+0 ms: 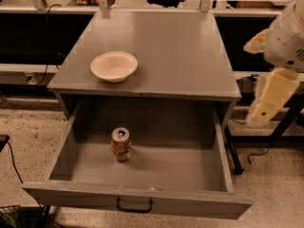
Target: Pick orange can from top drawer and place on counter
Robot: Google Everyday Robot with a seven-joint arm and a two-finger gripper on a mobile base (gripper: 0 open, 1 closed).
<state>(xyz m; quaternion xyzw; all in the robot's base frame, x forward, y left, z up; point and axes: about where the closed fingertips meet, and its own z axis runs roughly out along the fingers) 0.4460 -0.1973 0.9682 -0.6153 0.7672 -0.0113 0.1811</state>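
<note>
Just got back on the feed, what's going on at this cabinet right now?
The robot's cream-coloured tool hangs off the cabinet's right side, apart from everything. The small orange-brown patterned can stands upright, left of centre, on the floor of the wide grey top drawer, which is pulled open. The flat grey counter holds a cream bowl near its front left. The can has not yet been picked.

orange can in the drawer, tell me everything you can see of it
The orange can is a small, metal-looking cylinder with an orange-brown patterned label, pale patches and a silver top. It stands upright on the floor of the open top drawer, left of centre and clear of the walls. Nothing else touches it; the gripper hangs off to the right, outside the drawer.
</note>
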